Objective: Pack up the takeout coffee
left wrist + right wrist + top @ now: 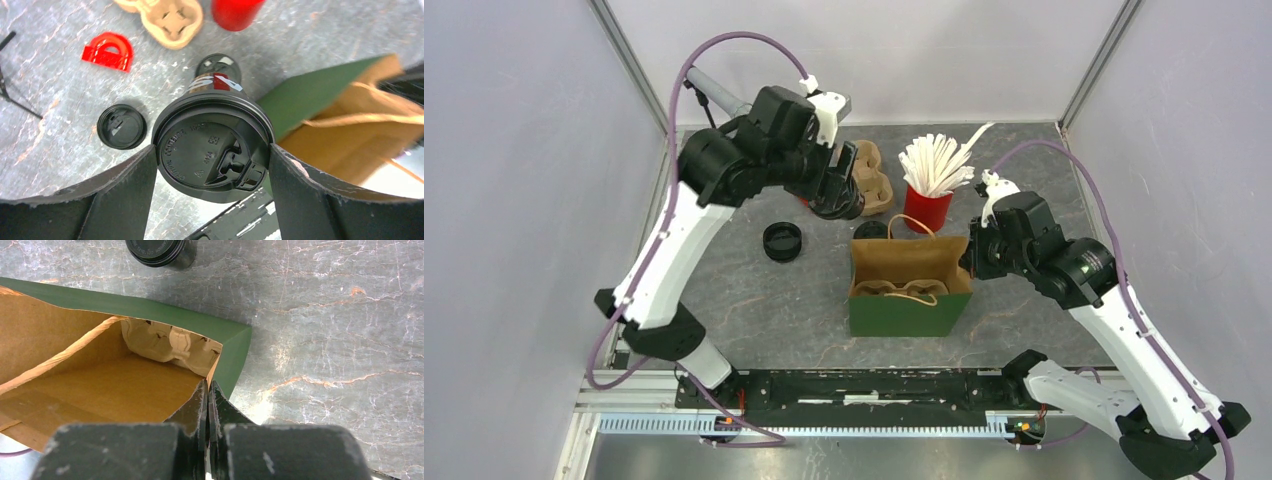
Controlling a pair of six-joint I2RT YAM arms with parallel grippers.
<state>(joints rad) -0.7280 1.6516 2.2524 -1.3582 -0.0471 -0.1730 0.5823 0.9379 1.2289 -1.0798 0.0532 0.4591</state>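
Black-lidded and marked in red and white on its side, the coffee cup (212, 150) is gripped at its rim by the left claw (212, 167), whose two fingers are closed against it from either side. The cup fills the middle of the left wrist view. Its base is clear of the table (320, 45). In the top view this claw is seen above and left of centre, with the cup partly in sight between its fingers. Just beyond the held cup, a second lidded cup (218, 64) is seen standing on the table, just beside the upper left corner of the paper bag (904, 315). The bag, green outside and brown inside, is stood open at the centre of the top view, and a pulp carrier (172, 342) is lodged at its bottom. The right-hand rim of the bag is pinched by the right claw (207, 390), whose fingers are shut almost flat together on the paper. A loose black lid (782, 241) is laid left of the bag. A second carrier (876, 175) and a red cup (927, 208) of white sticks (936, 162) are placed towards the top of that view. A small red plastic piece (107, 50) is seen at the upper left of the left wrist view.
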